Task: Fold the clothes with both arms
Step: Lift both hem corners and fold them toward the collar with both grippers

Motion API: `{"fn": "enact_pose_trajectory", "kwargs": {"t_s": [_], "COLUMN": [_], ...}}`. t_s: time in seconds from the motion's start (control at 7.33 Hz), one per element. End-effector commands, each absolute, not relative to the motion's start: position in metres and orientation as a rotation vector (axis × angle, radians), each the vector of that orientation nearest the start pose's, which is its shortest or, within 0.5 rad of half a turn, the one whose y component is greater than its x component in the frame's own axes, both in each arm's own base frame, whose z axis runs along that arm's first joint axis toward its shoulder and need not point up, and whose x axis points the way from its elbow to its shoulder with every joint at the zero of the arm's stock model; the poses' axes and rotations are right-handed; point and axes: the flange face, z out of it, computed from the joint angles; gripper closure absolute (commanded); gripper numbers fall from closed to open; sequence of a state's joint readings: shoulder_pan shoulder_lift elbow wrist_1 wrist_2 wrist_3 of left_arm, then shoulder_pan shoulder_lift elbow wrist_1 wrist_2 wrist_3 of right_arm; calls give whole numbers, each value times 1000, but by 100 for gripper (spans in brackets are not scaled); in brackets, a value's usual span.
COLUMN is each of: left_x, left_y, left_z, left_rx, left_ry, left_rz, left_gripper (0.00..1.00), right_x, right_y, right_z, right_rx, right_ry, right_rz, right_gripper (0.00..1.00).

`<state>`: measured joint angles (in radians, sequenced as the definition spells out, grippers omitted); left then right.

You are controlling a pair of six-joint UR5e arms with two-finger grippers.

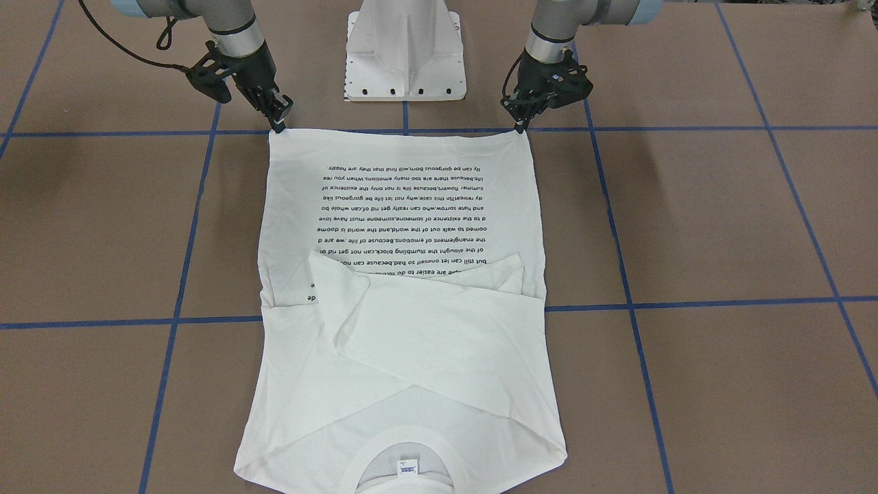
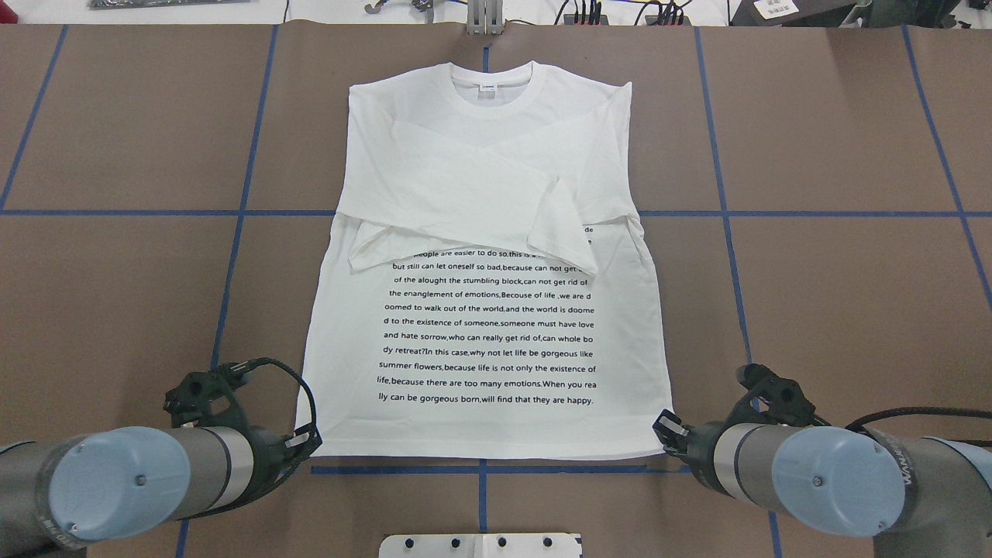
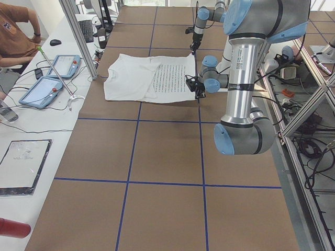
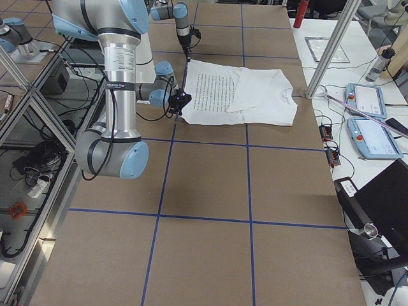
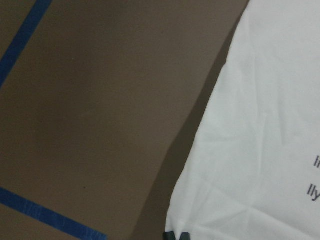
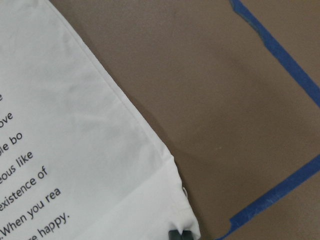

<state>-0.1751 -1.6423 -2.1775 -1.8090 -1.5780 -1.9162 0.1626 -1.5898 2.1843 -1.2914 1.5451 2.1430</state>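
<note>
As the left pincer (image 2: 308, 443) and right pincer (image 2: 664, 426) are pinching its hem corners, tips pressed together, the soft white T-shirt (image 2: 496, 333) is lying flat on the brown bench (image 2: 814, 294) between them, folded sleeves (image 2: 465, 178) crossing beyond, ribbed round collar (image 2: 491, 107) farthest.

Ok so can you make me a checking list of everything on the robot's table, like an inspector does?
Surface: brown table with blue tape lines.
Job's things: white T-shirt lies flat, writing side up, both sleeves folded across the chest, collar on the side far from the robot.
Clutter: nothing seen around the shirt.
Grippers: left hand is pinched on one bottom corner of the shirt and right hand on the other.
Cables: a black cable loops beside the left hand.
Surroundings: tablets and a seated person at a white side bench, and the white pedestal between the arms.
</note>
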Motion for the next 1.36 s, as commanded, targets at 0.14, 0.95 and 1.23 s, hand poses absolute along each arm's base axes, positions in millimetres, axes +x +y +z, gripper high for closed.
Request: {"fn": "enact_pose_trajectory", "kwargs": {"t_s": [0.14,0.95,1.23], "left_x": [409,383,414], "left_y": [-194,-275,-328], "left_z": [280,191,198], "left_rx": [-149,116,207], "left_ry": [977,1050,983], "left_rz": [-493,-306,-273], "left_gripper": [100,100,100], "right_x": [-386,-370,-401], "right_y": [-192,-299,-389], "right_z": [339,307,278], "right_rx": [-198,-177,-69], "right_ry": [-901,-981,-909], "right_rz": [670,749,737], "right_gripper": [100,100,100]}}
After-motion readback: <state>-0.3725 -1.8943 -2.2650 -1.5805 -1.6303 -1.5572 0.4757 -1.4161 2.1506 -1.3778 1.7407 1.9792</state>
